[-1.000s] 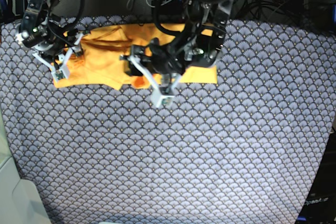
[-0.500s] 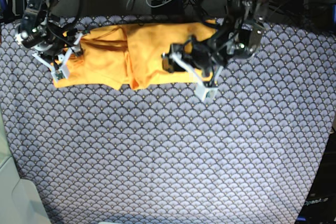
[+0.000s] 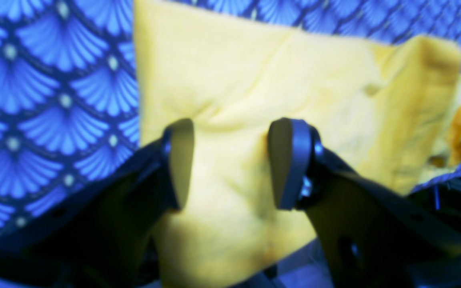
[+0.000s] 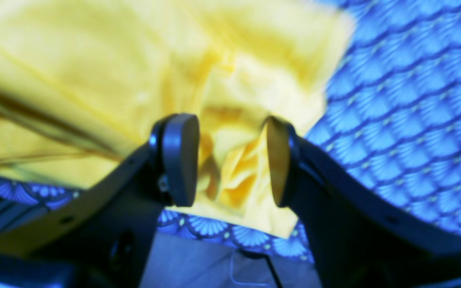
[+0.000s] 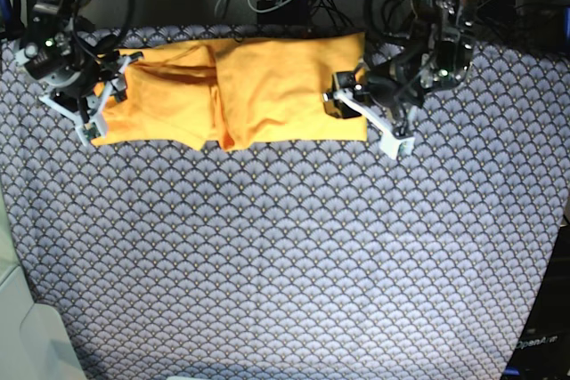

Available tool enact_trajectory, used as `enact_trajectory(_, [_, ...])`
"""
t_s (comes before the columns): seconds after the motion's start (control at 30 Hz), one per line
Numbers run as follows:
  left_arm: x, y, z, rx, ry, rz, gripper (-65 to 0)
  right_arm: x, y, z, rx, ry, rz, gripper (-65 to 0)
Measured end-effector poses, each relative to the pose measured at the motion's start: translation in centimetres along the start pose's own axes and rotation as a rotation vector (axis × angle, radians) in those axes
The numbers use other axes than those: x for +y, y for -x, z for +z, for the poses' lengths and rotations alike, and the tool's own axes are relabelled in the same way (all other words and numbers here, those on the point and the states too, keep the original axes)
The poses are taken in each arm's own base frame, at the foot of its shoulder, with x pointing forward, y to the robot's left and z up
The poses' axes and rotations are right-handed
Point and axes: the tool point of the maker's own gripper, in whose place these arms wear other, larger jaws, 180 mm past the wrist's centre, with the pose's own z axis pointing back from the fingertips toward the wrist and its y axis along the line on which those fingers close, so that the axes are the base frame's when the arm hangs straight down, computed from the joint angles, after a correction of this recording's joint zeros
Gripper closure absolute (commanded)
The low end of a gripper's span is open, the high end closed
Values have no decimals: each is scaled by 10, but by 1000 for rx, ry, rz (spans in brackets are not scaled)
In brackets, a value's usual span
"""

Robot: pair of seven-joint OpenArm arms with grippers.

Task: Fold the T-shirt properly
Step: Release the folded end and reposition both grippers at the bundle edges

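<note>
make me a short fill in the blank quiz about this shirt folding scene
1. The T-shirt is colored ____.
2. It lies on a cloth printed with a ____ pattern.
3. The left hand has its jaws ____, with nothing between them.
4. In the base view, the T-shirt lies near the cloth's ____ edge.

Missing words: yellow-orange; scale; open; far

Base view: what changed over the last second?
The left tool swung from over the middle of the T-shirt toward that view's right, ending open at the shirt's right edge. That half of the shirt, covered by the arm a second ago, now lies flat and in view. The right tool shifted only slightly at the shirt's other end, open. The folded band stayed on the patterned cloth.
</note>
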Motion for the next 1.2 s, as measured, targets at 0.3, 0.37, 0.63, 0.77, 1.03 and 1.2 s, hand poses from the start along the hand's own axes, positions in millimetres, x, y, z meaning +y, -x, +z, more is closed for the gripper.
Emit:
enact_trajectory(0.3, [4, -19, -16, 7, 5, 15, -304, -37, 1, 9, 27, 90, -74, -366])
enact_trajectory(0.37, [5, -25, -17, 5, 0, 12, -304, -44, 2, 11, 39, 108, -95, -403])
enact_trajectory(0.63, [9, -30, -18, -2, -20, 10, -304, -43, 3, 4, 51, 80, -121, -444])
enact_trajectory(0.77, [10, -29, -18, 0, -20, 11, -304, -28, 5, -21, 33, -78, -189, -444])
enact_trajectory(1.03, [11, -21, -17, 2, -23, 18, -304, -42, 21, -45, 64, -190, -294, -444])
enact_trajectory(1.2, [11, -21, -17, 4, -23, 18, -304, -42, 18, -45, 59, -192, -296, -444])
